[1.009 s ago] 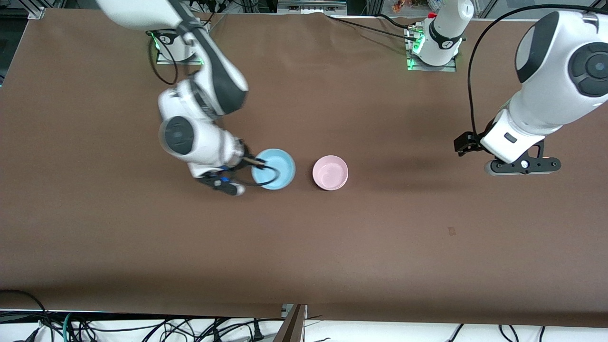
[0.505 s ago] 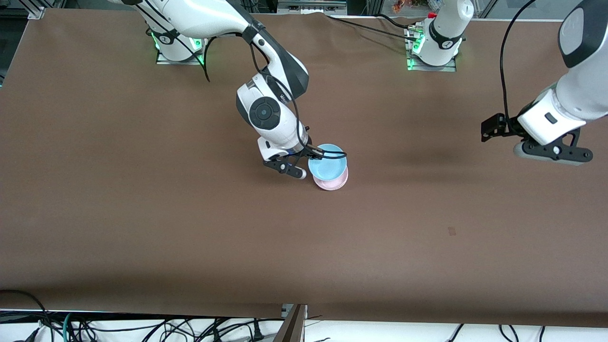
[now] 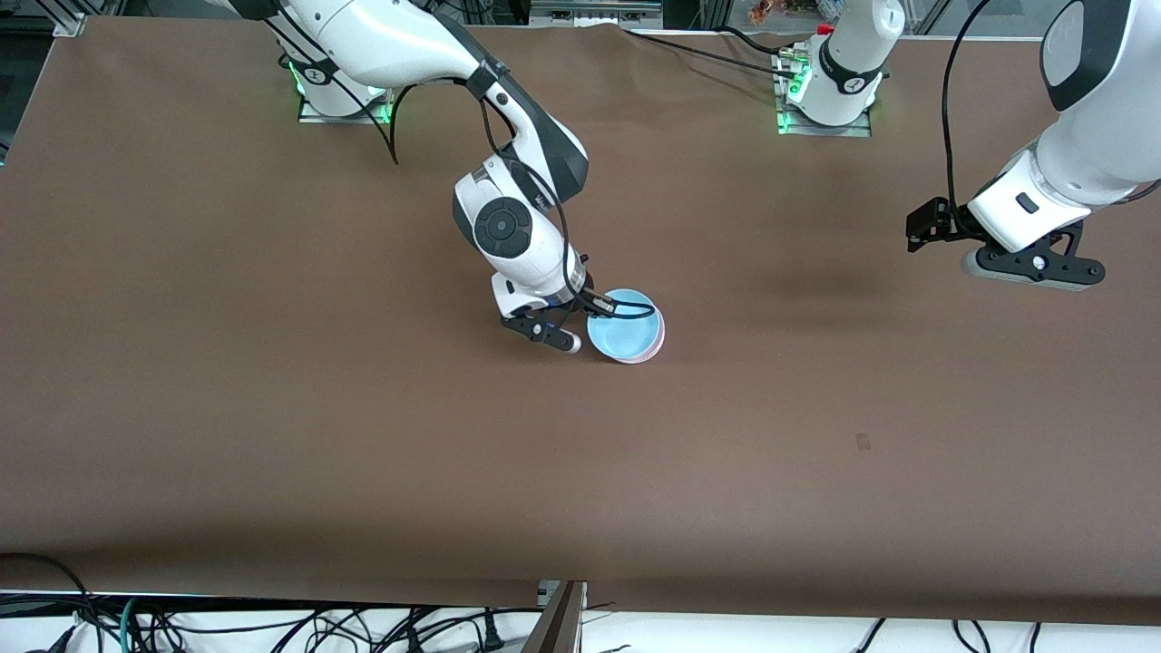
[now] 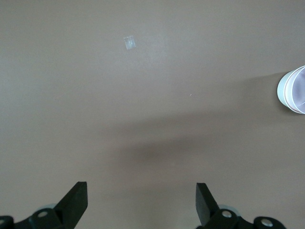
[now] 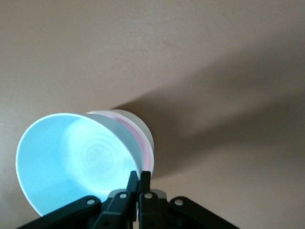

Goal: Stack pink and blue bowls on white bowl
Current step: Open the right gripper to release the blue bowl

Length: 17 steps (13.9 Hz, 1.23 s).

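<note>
My right gripper (image 3: 594, 308) (image 5: 138, 174) is shut on the rim of the light blue bowl (image 3: 624, 326) (image 5: 71, 162), on the side toward the right arm's end. The blue bowl sits tilted in the pale pink bowl (image 3: 660, 334), of which only a pink rim sliver (image 5: 144, 145) shows. An off-white bowl wall (image 5: 138, 125) shows under that pink rim. In the front view the white bowl is hidden. The stack also shows in the left wrist view (image 4: 291, 89). My left gripper (image 3: 1029, 268) (image 4: 140, 191) is open, empty and up in the air over bare table near the left arm's end.
The brown table cover (image 3: 272, 408) is bare around the stack. A small pale mark (image 3: 863, 441) (image 4: 129, 42) lies on it nearer the front camera, toward the left arm's end. Cables (image 3: 181, 626) hang along the front edge.
My right gripper carried the blue bowl from the right arm's side over the pink bowl and lowered it in. The left arm moved slightly sideways.
</note>
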Each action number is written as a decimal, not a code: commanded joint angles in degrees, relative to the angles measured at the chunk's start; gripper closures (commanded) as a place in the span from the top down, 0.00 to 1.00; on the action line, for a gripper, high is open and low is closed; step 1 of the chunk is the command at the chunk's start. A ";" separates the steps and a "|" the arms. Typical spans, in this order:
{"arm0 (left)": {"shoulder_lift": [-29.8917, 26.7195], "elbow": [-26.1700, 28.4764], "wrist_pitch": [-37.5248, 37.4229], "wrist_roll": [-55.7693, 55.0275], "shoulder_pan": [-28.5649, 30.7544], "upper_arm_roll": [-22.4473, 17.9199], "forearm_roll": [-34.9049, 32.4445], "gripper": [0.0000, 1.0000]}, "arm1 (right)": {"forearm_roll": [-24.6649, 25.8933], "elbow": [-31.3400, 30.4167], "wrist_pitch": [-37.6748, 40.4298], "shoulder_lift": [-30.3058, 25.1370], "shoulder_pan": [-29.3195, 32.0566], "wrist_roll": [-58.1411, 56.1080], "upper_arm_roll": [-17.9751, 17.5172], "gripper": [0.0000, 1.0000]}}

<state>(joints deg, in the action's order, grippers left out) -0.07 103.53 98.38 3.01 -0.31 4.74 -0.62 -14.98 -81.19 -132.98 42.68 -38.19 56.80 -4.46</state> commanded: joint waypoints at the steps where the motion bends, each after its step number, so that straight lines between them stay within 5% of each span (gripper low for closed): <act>1: -0.72 0.98 0.76 1.48 -0.57 -0.78 0.71 1.00 | -0.49 1.91 -2.72 1.88 -0.91 1.73 -0.11 0.00; 17: -0.55 0.98 0.67 1.48 -0.39 -0.70 0.71 1.00 | -0.40 1.82 -3.86 3.90 -1.71 1.12 -0.11 0.00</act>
<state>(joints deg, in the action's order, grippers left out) -0.07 103.85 98.39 3.06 -0.32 4.64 -0.62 -14.98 -81.15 -136.73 45.67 -39.73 57.93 -4.60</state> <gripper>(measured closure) 0.000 0.978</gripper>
